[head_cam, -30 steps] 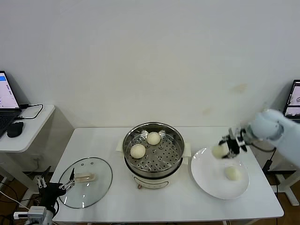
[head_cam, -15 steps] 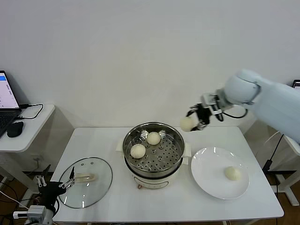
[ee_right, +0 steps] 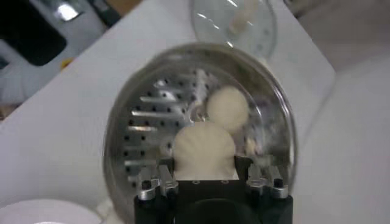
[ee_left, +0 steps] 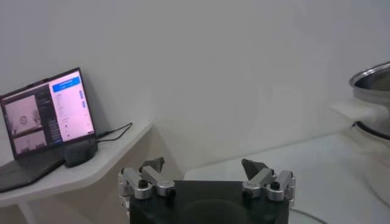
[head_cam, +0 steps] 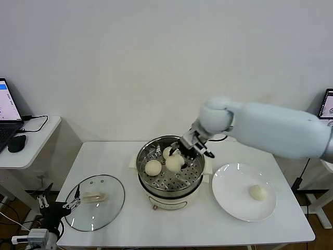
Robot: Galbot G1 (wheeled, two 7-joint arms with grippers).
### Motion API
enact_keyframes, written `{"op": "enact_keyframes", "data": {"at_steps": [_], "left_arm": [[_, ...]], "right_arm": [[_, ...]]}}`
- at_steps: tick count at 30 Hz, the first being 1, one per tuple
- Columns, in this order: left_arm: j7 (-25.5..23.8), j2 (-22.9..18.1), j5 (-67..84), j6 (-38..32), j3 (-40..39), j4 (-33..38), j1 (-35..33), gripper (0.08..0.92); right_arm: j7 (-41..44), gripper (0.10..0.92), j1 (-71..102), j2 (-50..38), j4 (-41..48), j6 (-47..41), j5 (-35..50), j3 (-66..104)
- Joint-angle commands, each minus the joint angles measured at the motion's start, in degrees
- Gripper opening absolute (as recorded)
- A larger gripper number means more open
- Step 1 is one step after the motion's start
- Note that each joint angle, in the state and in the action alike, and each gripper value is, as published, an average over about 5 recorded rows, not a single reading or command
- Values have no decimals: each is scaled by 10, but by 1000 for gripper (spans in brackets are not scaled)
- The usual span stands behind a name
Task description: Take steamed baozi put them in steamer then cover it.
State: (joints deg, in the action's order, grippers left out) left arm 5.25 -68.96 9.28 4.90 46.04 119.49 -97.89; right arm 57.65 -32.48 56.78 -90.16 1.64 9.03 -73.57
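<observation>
Cream-white bun (head_cam: 175,163) sat gripped in your right hand (head_cam: 178,158) just above the steamer (head_cam: 170,165) tray, clear of two buns inside, while your left hand (head_cam: 58,204) idled open beside the glass lid.

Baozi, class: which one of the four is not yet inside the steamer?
The baozi lying alone on the white plate; the others are over the steamer.

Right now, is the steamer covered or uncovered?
Uncovered. The steamer shows its perforated tray, and the glass lid lies flat on the table at its left, while the right gripper holds a baozi over it.
</observation>
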Motion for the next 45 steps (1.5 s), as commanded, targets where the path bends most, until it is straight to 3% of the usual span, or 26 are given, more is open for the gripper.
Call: {"op": "enact_keyframes", "data": {"at_steps": [1, 10, 19, 27, 30, 45], "left_arm": [[0, -3, -1, -1, 1, -3, 0, 823], [1, -6, -1, -1, 2, -5, 0, 823], [2, -9, -1, -2, 2, -5, -2, 823], [2, -9, -1, -3, 1, -4, -3, 823], [2, -6, -1, -3, 2, -4, -1, 823], [2, 9, 3, -3, -1, -4, 4, 823]], "right_arm": [[-9, 619, 12, 53, 19, 119, -93, -34], [-13, 619, 46, 55, 40, 164, -147, -28], [-11, 630, 47, 47, 31, 170, -140, -29], [-13, 795, 20, 32, 21, 163, -116, -31], [-11, 819, 3, 16, 17, 148, -99, -25], [-50, 823, -45, -163, -64, -246, 101, 39]]}}
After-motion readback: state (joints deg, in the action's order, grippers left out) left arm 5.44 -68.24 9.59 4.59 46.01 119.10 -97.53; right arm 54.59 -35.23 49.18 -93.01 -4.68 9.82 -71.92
